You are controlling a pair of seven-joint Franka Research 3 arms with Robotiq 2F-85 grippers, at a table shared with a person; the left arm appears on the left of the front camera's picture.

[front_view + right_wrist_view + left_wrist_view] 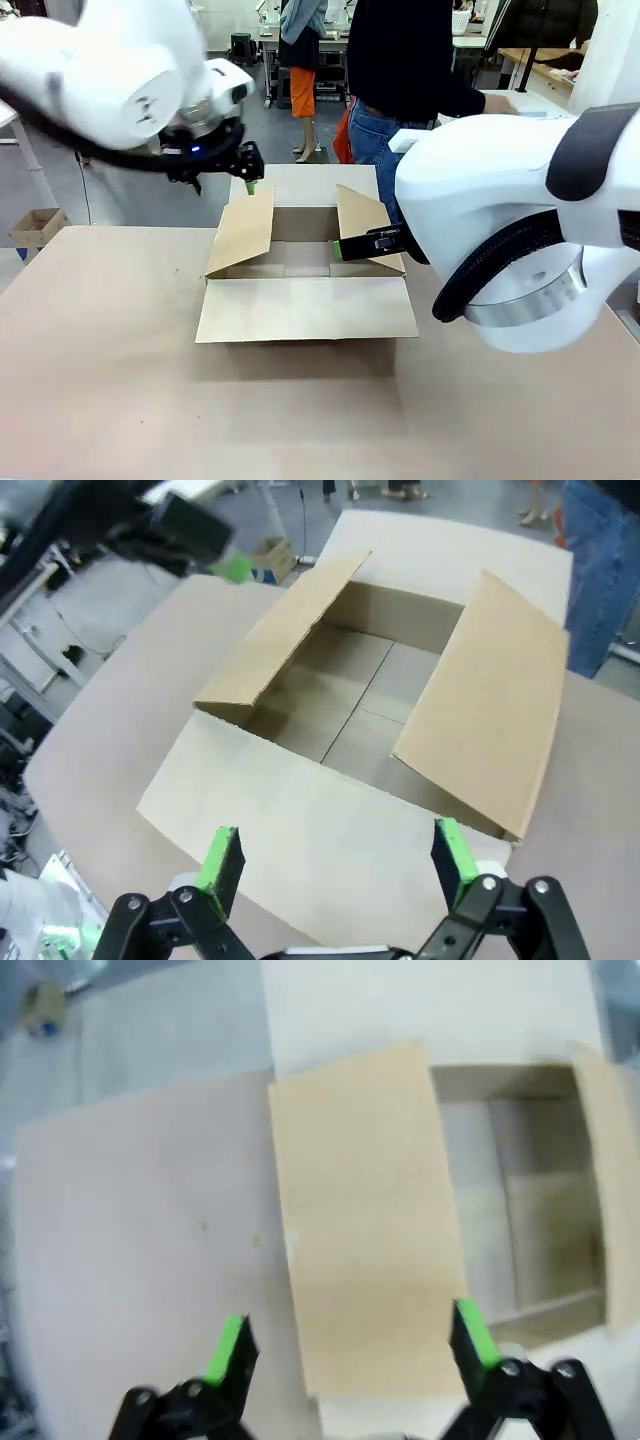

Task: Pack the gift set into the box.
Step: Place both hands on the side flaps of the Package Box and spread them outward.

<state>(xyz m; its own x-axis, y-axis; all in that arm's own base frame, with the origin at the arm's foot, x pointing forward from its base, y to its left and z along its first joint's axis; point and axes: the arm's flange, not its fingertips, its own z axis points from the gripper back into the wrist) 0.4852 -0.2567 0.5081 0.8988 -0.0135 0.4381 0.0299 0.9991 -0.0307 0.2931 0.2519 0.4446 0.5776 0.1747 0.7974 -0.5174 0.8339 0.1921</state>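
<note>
Box (305, 308) of plain brown corrugated cardboard sits open near the middle of the pale table (100, 380), its long side running across the front view. All 4 flaps are unfolded. The near flap sticks out above the tabletop toward the robot, and the far flap lies flat toward the person (400, 60) in a dark top and jeans at the far edge. The 2 side flaps stand half raised at a slant. In the right wrist view the box (300, 820) shows its inner floor, bare cardboard with a straight seam where the bottom panels meet. Its walls are low and the edges look clean and uncrushed.

The left gripper (248, 182) hangs above the far corner of the left side flap. In its own wrist view the left gripper (350, 1340) has its 2 green-padded fingers spread wide, with that flap of the box (360, 1220) below them and nothing between them.

The right gripper (340, 250) sits at the near end of the right side flap; whether it touches the cardboard I cannot tell. From its wrist camera the right gripper (335, 852) is likewise spread wide above the near flap, grasping nothing.
</note>
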